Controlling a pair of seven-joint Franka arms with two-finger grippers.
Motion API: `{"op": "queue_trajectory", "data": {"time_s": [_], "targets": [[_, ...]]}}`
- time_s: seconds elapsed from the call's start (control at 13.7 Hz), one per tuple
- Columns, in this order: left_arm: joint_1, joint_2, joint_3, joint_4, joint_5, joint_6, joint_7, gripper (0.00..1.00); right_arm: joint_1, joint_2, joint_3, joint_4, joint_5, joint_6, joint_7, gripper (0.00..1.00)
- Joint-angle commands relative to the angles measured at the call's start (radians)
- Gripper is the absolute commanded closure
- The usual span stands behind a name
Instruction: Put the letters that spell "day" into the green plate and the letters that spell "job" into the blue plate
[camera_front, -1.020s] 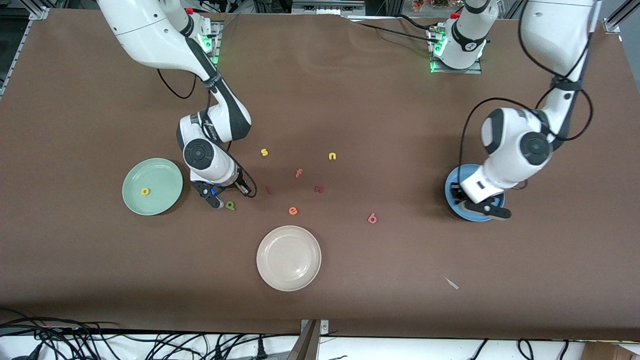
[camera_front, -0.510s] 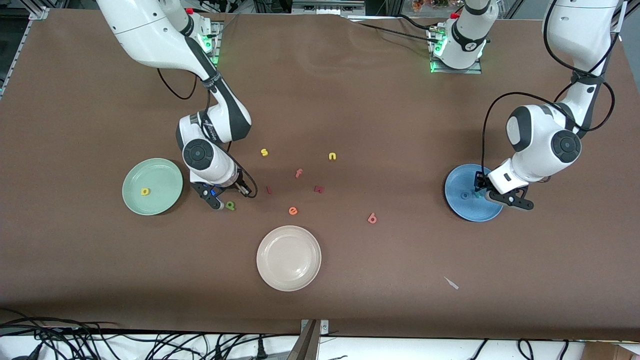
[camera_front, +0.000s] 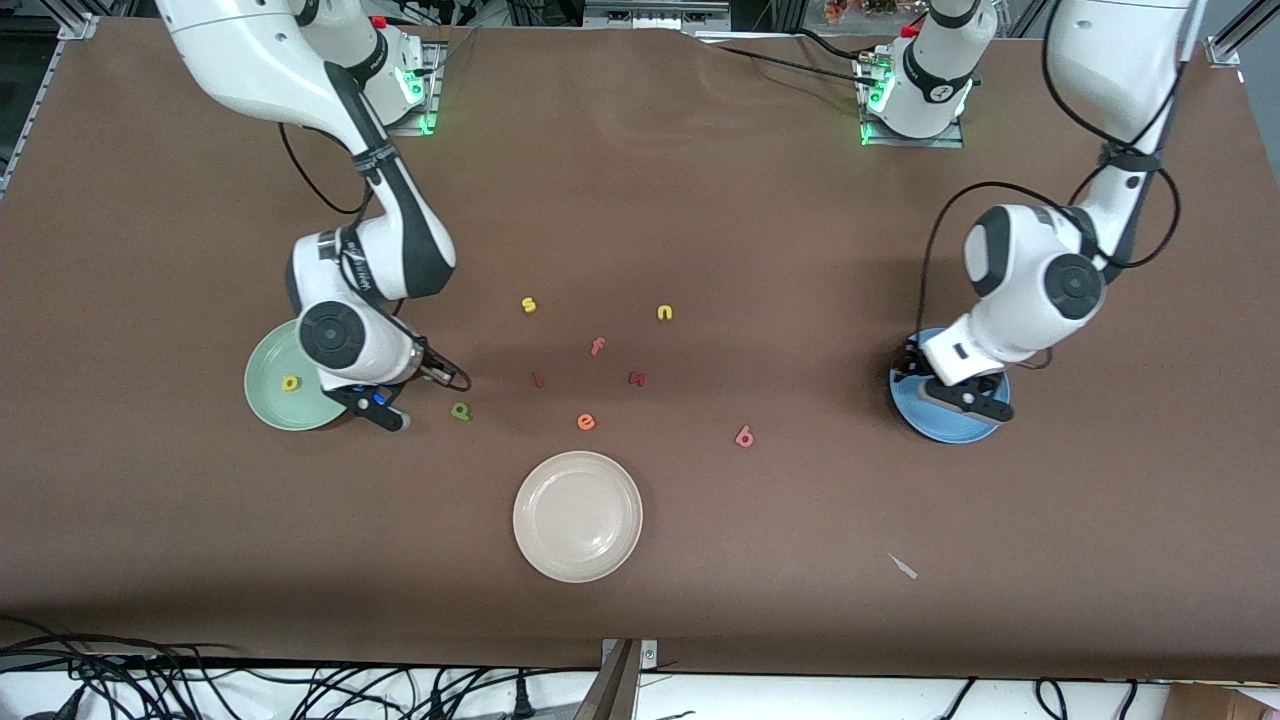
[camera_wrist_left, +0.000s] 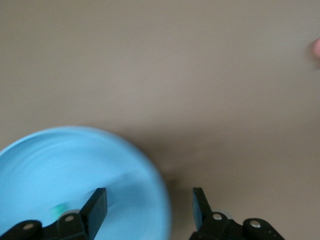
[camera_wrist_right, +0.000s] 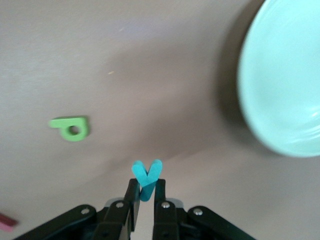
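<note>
The right gripper (camera_wrist_right: 145, 196) hangs over the bare table just beside the green plate (camera_front: 270, 400), at that plate's edge toward the table's middle. Its jaws are clamped on the teal y (camera_wrist_right: 146, 176) — the letter's forked end projects past the fingertips. The yellow round-bowled letter (camera_front: 290, 382) lies in the green plate. The green round-bowled letter with a stem (camera_front: 460, 410) lies flat on the table, near the right gripper and apart from the plate.

The left gripper (camera_wrist_left: 148, 206) is over the rim of the blue plate (camera_wrist_left: 75, 160), jaws apart and holding nothing — one finger over the plate, the other over the table beside it. A small teal piece (camera_wrist_left: 60, 208) shows in the blue plate beside that finger; its shape cannot be told. The salmon-pink b (camera_front: 744, 436) lies on the table between the cream-white plate (camera_front: 577, 516) and the blue plate, well apart from both
</note>
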Motion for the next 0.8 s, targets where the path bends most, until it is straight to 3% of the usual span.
{"op": "queue_trajectory", "data": {"time_s": [0.0, 0.44, 0.73], "targets": [[-0.100, 0.085, 0.009, 0.123, -0.028, -0.004, -0.133, 0.22, 0.000, -0.024, -0.065, -0.004, -0.005, -0.078, -0.182, 1.00], [-0.274, 0.260, 0.012, 0.327, -0.024, 0.019, -0.349, 0.22, 0.000, -0.024, -0.214, -0.020, -0.006, -0.128, -0.482, 1.00], [-0.329, 0.366, 0.058, 0.433, -0.024, 0.073, -0.343, 0.22, 0.001, -0.071, -0.239, -0.115, -0.020, -0.045, -0.496, 1.00]]}}
